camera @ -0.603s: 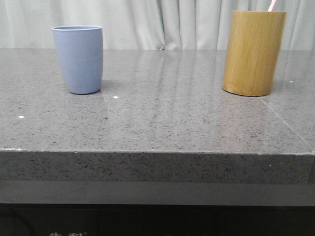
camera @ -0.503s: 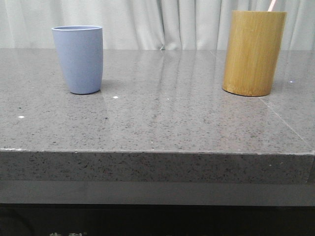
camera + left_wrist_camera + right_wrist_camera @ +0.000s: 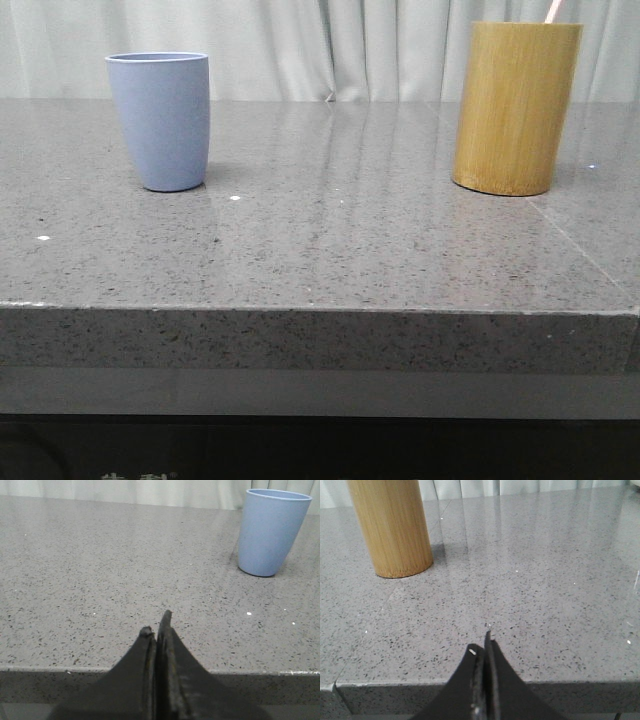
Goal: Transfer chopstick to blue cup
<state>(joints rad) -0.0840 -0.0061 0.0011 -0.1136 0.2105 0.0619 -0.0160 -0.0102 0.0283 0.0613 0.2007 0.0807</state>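
We see the chopstick (image 3: 551, 11) at the upper right of the front view, just its pale pink tip poking out of the bamboo cylinder (image 3: 515, 107), leaning right; rest is hidden inside. The blue cup (image 3: 160, 120) stands upright at upper left, well apart from the cylinder, both on the grey speckled table (image 3: 330, 250). White curtain (image 3: 300, 45) runs behind. In the left wrist view, we see the left gripper (image 3: 159, 622) w/ jaws pressed together, nothing between them, low near the table's front edge, cup at upper right. Right gripper (image 3: 483, 645) likewise closed and empty, near the edge, cylinder at upper left.
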